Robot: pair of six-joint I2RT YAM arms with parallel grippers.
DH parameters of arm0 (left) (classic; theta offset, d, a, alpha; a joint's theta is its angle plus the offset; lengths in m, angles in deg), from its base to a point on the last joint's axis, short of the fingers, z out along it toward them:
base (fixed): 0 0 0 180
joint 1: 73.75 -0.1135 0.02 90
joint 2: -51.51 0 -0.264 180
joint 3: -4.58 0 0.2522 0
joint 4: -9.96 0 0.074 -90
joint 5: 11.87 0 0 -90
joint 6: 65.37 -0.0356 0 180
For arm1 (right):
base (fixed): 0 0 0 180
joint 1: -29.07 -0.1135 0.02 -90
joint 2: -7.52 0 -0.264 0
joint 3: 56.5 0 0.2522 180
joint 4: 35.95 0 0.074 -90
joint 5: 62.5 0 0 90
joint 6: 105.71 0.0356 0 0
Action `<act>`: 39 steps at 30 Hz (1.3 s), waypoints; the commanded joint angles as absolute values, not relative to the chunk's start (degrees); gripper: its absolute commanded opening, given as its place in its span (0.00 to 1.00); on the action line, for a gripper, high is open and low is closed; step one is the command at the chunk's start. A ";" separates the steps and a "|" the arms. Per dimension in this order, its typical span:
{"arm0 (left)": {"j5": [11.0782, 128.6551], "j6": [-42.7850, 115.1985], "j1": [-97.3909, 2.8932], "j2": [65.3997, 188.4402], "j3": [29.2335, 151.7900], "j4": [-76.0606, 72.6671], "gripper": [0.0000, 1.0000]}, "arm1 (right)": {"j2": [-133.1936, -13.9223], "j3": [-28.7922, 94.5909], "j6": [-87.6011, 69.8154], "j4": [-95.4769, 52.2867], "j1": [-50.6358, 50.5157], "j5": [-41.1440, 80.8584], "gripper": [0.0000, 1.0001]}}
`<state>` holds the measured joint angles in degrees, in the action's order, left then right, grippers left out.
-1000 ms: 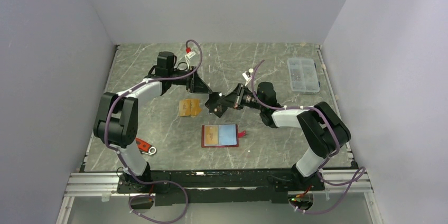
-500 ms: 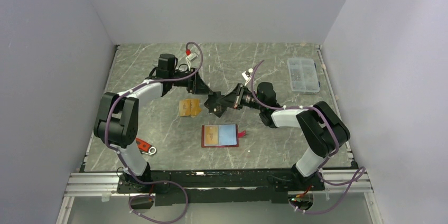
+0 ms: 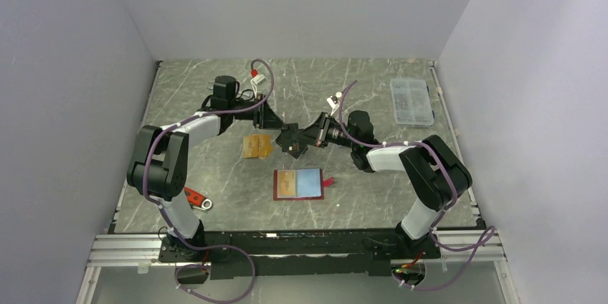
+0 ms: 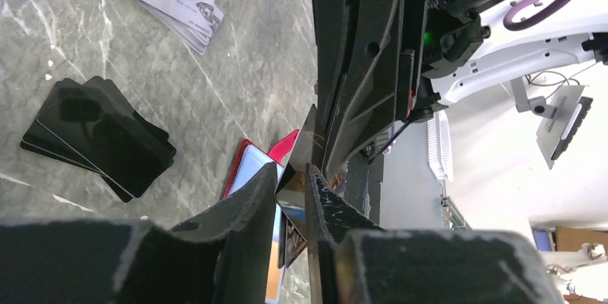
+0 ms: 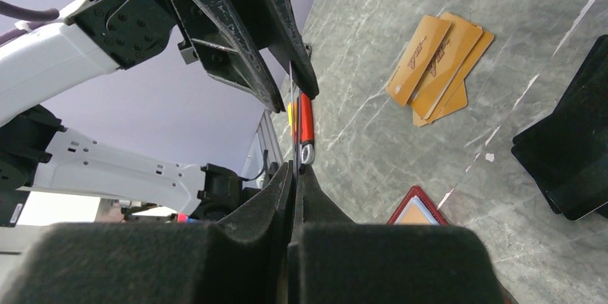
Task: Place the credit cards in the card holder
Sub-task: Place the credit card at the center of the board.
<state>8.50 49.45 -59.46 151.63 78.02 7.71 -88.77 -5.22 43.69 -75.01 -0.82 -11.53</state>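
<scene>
Credit card (image 4: pixel 290 193) is changing hands: my right gripper (image 5: pixel 295 175) is pinching it, my left gripper (image 4: pixel 292 173) is narrowing around it, contact unclear, ahead of the card holder (image 3: pixel 300 184).

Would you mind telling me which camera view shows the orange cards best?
The right wrist view: the orange cards lie fanned out, close and large enough to see printing on their faces. The top external view shows the same cards only as a small orange patch. The left wrist view does not show them at all.
</scene>
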 commanded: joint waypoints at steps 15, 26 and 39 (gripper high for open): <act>2.58 67.74 -59.95 159.21 81.06 33.59 0.00 | -94.62 -2.61 47.30 -84.04 0.43 -12.57 0.02; 2.14 76.96 -59.37 170.08 86.11 48.95 0.00 | -98.98 -1.71 45.09 -81.58 3.29 -13.82 0.18; 8.45 48.03 -60.21 167.48 91.51 17.08 0.00 | -101.08 -2.56 44.33 -82.15 5.39 -14.97 0.35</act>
